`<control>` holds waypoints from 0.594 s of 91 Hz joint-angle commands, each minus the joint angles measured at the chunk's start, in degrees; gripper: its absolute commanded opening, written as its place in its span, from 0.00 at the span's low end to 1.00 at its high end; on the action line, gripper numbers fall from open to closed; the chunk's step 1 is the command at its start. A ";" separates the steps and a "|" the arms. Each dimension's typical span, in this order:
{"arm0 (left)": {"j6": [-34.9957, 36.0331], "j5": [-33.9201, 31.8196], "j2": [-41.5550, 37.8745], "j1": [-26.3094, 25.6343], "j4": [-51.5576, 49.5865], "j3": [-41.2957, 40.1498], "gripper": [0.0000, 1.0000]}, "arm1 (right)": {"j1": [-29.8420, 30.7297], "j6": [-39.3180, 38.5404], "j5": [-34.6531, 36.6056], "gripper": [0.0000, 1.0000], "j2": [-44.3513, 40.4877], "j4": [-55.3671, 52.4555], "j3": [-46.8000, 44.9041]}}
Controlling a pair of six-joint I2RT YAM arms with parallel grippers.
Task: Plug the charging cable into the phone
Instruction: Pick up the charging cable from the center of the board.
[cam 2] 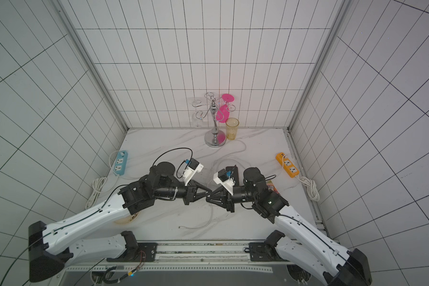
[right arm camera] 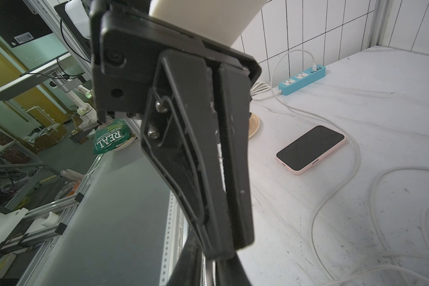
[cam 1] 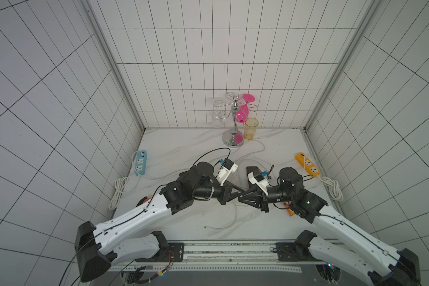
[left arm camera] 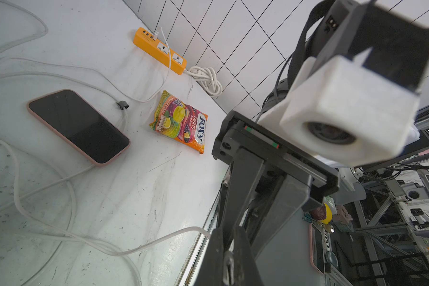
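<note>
Two sets of jaws meet tip to tip above the middle of the desk (cam 1: 183, 222). Left jaws are pressed together, and a white cable (left arm camera: 193, 228) rises from the desk to their tips; whether it is pinched there I cannot tell. The right jaws are nearly closed. Near them, on the far side, the phone (left arm camera: 77, 123) lies flat, screen up. A sweet bag (left arm camera: 181, 121) lies near it, an orange power strip (left arm camera: 159, 49) farther out.
</note>
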 commanded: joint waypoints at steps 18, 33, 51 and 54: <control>0.43 -0.01 -0.26 0.08 2.03 -1.21 0.00 | -0.12 1.03 -2.91 0.00 -0.20 3.37 -0.29; -0.43 -5.65 -0.74 0.17 -1.24 0.39 0.43 | -0.32 0.42 -1.02 0.00 -1.03 1.95 -0.87; -9.31 -23.04 -2.16 4.79 -7.45 2.57 0.82 | -1.45 1.47 6.40 0.00 -4.39 -0.46 -3.13; -11.70 -23.46 -2.23 6.78 -7.00 2.02 0.83 | -1.63 2.26 8.71 0.00 -5.18 -0.71 -3.73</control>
